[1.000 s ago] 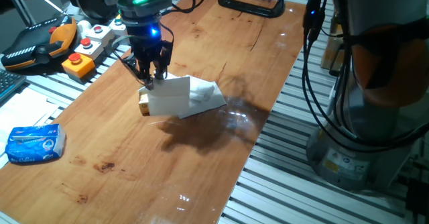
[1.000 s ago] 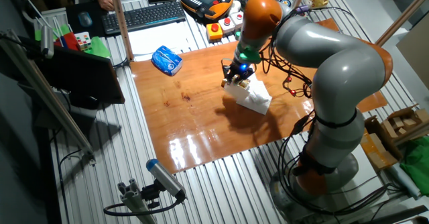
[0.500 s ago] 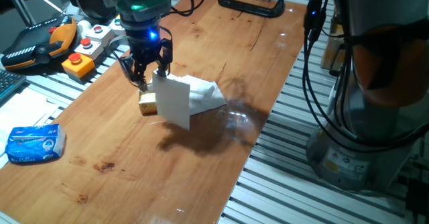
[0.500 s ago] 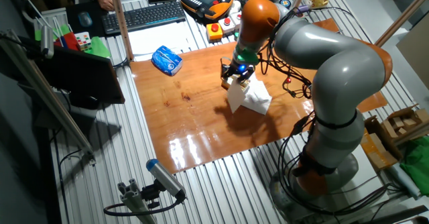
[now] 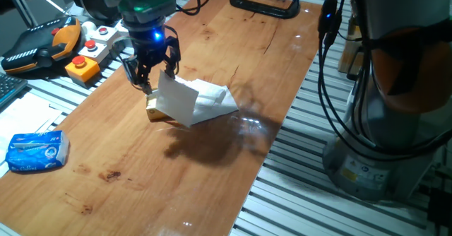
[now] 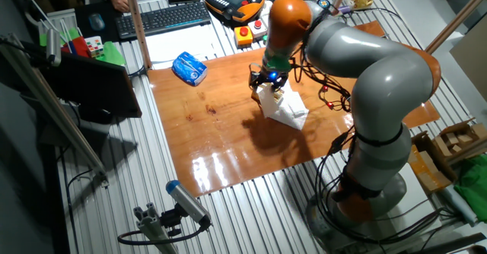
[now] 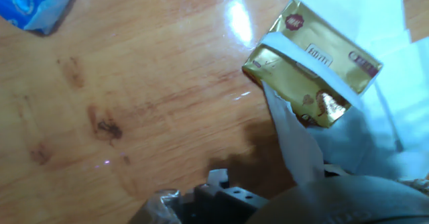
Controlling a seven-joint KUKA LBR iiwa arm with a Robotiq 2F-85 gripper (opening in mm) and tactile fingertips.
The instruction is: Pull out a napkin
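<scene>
One napkin [image 5: 176,98] hangs at the gripper [image 5: 150,75], no longer pinched between the opening fingers, its free end draping down below the hand and brushing the gold pack [image 5: 155,111] that sits right underneath. In the hand view the sheet hangs from the fingers in front of the gold pack [image 7: 315,63], so I'd judge it is already free of it. More loose white tissue [image 5: 215,102] lies just beyond the pack, on the side away from the hand. The next move, I reckon, wants the fingers clear of the sheet, then a steady lift upward and away. The pack carries small print and a round emblem, too blurred to read. Far off to the hand's side lies a blue-and-white packet [image 5: 35,152], its lettering also illegible
</scene>
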